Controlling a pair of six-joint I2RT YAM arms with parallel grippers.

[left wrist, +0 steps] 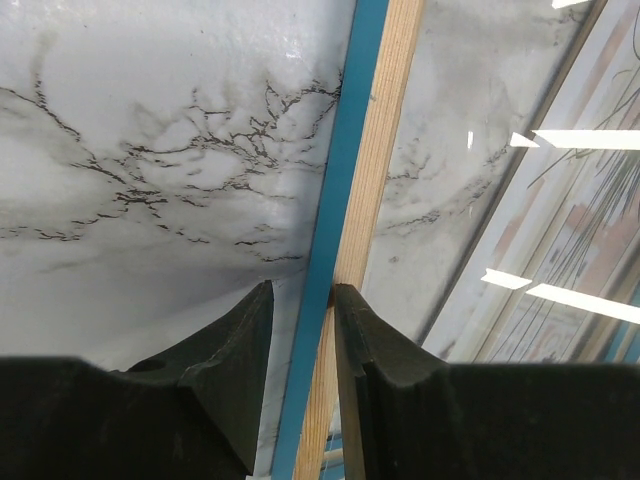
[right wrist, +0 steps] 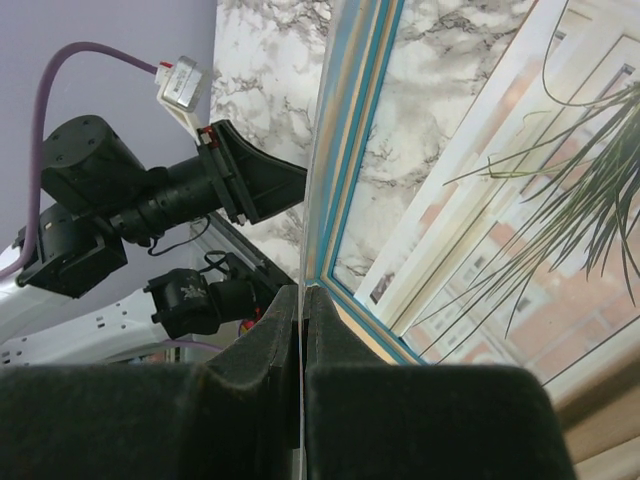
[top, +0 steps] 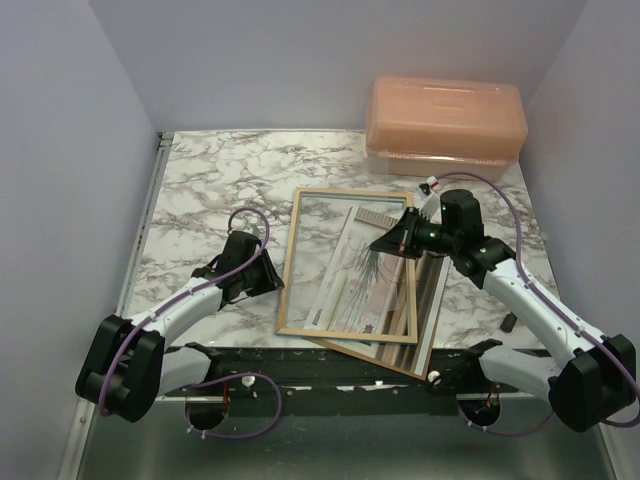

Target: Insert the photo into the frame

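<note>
The frame (top: 350, 192) lies on the marble table, pale wood side up; its blue face edge shows in the left wrist view (left wrist: 375, 180). The photo (top: 365, 280), with its spiky plant, lies skewed across the frame opening and juts past the right rail. My left gripper (top: 275, 272) is open astride the frame's left rail (left wrist: 300, 288); one finger touches the wood, the other stands off. My right gripper (top: 392, 243) is shut on a thin clear sheet, seen edge-on (right wrist: 302, 290). The plant picture (right wrist: 540, 250) and the frame's corner (right wrist: 350, 170) show beside it.
A peach plastic box (top: 445, 125) stands at the back right by the wall. Lilac walls close in the left, back and right sides. The photo's near corner reaches the table's front edge (top: 250, 350). My left arm (right wrist: 150, 200) shows in the right wrist view.
</note>
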